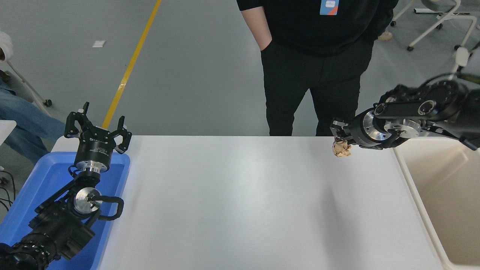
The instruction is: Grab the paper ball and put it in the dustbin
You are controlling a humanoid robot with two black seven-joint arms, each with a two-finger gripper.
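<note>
My right gripper (338,137) is shut on the paper ball (341,149), a small tan wad of crumpled paper. It holds the ball in the air above the table's far right part. The ball hangs just below the fingertips. The dustbin (416,195), a large cream bin with a thick rim, stands at the table's right edge, to the right of the gripper. My left arm is parked at the lower left, its gripper (98,125) open and pointing level away from me over the blue tray.
A shallow blue tray (45,180) sits at the table's left end under my left arm. A person in black (315,67) stands at the far side, close behind the raised gripper. Chairs stand at the top right.
</note>
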